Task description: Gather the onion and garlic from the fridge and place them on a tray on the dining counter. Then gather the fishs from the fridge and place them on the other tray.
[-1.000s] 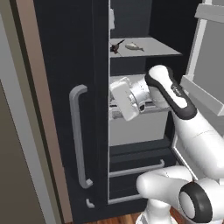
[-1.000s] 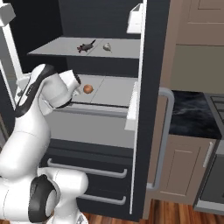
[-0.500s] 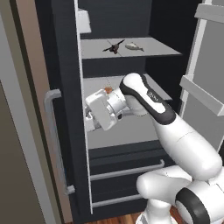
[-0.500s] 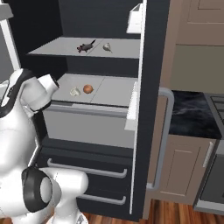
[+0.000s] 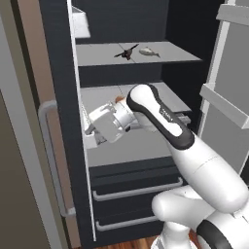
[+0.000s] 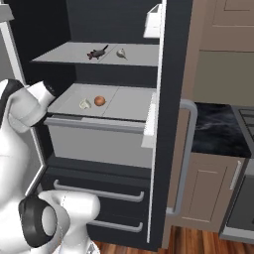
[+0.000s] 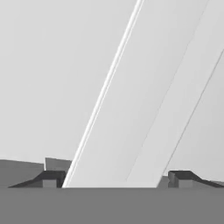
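Note:
The fridge stands with both doors open. On its middle shelf lie the small orange-brown onion and, just left of it, the pale garlic. A silver fish rests on the upper shelf beside a dark thing. In the left base view the arm hides most of the onion. My gripper points left, against the inner side of the left door, away from the onion. Its fingertips stand wide apart; the gripper is open and holds nothing, close to a pale panel.
A pale bin hangs high on the left door and another bin on the right door. Two handled drawers sit below the shelves. A dark counter on beige cabinets lies to the right of the fridge.
The arm has swung left, out from over the middle shelf to the left door's inner side. The left door has swung wider open. The onion, garlic and fish lie unmoved.

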### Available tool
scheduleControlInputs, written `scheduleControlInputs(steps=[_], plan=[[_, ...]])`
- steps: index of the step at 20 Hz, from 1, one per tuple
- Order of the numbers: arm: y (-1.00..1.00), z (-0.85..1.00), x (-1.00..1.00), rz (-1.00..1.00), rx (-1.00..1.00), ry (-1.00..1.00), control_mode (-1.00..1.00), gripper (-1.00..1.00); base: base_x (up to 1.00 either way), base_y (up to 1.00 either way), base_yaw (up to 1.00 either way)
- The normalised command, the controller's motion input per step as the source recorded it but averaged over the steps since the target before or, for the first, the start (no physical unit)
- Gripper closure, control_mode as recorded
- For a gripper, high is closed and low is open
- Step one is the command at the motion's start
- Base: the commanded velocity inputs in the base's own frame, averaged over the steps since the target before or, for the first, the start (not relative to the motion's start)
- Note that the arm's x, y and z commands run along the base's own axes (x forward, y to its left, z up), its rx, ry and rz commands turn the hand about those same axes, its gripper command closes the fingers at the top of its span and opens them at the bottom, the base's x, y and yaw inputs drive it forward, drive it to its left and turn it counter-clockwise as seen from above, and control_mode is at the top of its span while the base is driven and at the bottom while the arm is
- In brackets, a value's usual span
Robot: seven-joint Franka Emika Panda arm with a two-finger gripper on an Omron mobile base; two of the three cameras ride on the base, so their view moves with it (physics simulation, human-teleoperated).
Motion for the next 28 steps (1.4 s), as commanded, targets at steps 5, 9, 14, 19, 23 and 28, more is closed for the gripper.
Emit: scheduleControlInputs(steps=[5, 9, 14, 19, 23, 28], plan=[[-0.44, 0.28, -0.4, -0.02, 0.0, -0.25, -1.0, -1.0, 0.0, 0.0, 0.0], [-0.31, 0.25, -0.22, -0.02, 0.0, -0.2, -1.0, -1.0, 0.0, 0.0, 0.0], [0.4, -0.11, -0.01, 0.06, 0.04, -0.03, -1.0, -1.0, 0.0, 0.0, 0.0], [0.5, -0.12, 0.0, 0.09, 0.09, 0.0, -1.0, -1.0, 0.0, 0.0, 0.0], [0.05, 0.07, -0.24, 0.03, 0.09, -0.05, -1.0, -1.0, 0.0, 0.0, 0.0], [-0.15, 0.24, -0.49, 0.0, 0.09, -0.09, -1.0, -1.0, 0.0, 0.0, 0.0]])
